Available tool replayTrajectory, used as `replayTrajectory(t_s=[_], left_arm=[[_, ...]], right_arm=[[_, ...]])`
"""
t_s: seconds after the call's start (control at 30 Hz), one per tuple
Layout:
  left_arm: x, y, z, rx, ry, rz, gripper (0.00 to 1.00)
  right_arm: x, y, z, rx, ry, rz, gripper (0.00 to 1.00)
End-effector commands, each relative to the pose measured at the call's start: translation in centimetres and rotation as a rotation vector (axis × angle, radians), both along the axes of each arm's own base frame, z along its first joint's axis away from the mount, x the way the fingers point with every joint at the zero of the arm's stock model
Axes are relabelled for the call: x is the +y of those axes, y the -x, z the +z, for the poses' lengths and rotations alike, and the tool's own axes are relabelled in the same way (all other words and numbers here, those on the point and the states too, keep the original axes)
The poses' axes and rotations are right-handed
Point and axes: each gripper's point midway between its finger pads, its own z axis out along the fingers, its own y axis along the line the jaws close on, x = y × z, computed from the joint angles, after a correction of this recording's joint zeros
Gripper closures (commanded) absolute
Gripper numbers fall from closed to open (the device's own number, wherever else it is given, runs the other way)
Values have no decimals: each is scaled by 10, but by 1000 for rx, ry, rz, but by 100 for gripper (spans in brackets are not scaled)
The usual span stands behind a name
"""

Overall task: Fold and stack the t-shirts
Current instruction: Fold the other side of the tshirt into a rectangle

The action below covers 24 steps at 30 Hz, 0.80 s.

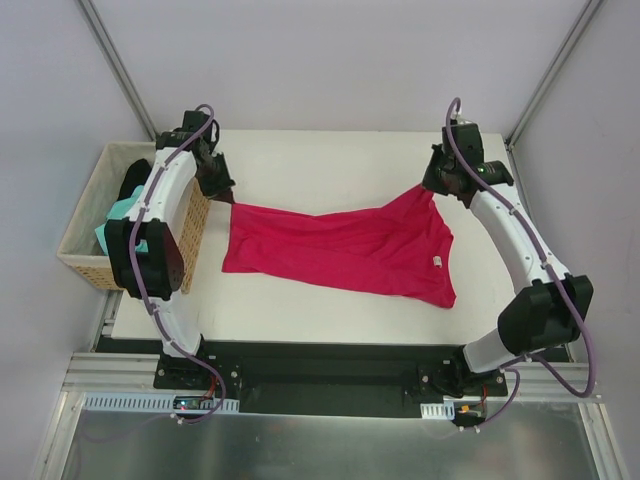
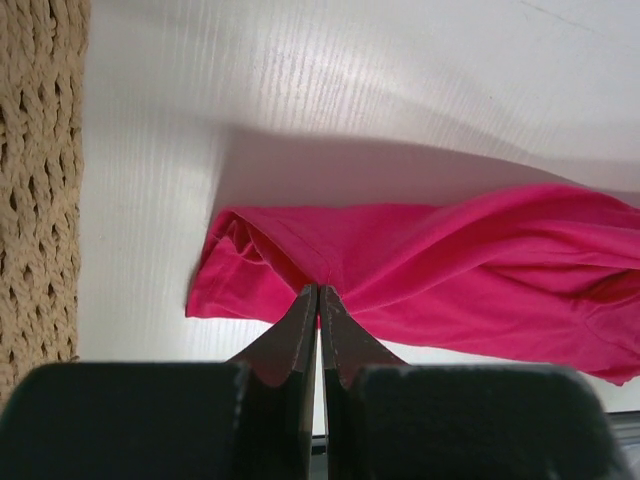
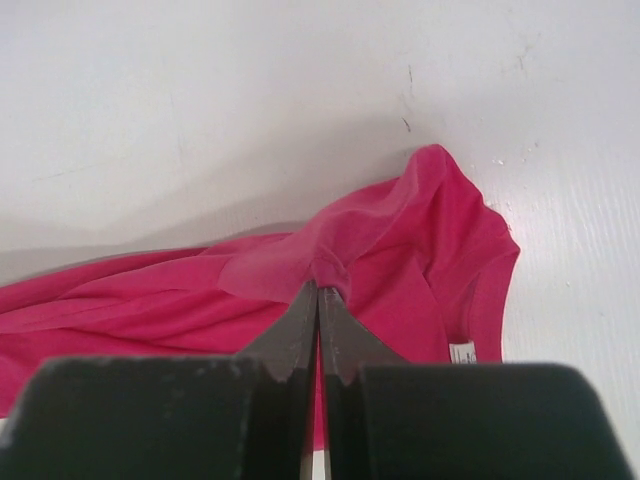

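We are spreading the crimson t-shirt point(image 1: 340, 250) on the white table point(image 1: 330, 160). Its near hem is lying rumpled, and farther back the left gripper point(image 2: 318, 290) and right gripper point(image 3: 318, 288) are each clenching its far edge, so we are aiming for an even, level outward pull.

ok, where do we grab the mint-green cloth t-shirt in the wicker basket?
Pinch the exposed bunched top of the mint-green cloth t-shirt, coming straight down: the walls of the tan woven wicker basket block every side, and it lies crumpled with no clean edge showing.
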Motion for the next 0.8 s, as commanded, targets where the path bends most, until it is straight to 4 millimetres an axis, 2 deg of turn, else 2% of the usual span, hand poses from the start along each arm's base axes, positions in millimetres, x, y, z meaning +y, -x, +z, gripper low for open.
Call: replayTrajectory(t_s=[0.0,0.1,0.17,0.23,0.37,0.77], left_arm=[[-1,17,40,-89,-21,-17,100],[0,26,47,-90,-35,-17,100],[0,32,46,-77,-43,-22,100],[0,37,44,-58,-56,-28,100],[-2,48,36,-19,-80,-44,100],[-7,64,18,44,-112,-74,100]], right_arm=[[-11,15,23,-72,-11,-54,99],[-13,28,23,-72,-18,-66,99],[-14,36,16,-49,-17,-74,99],[-14,44,19,-56,-33,-88,99],[-14,60,12,-31,-46,-98,99],[-4,77,0,32,-61,-78,99]])
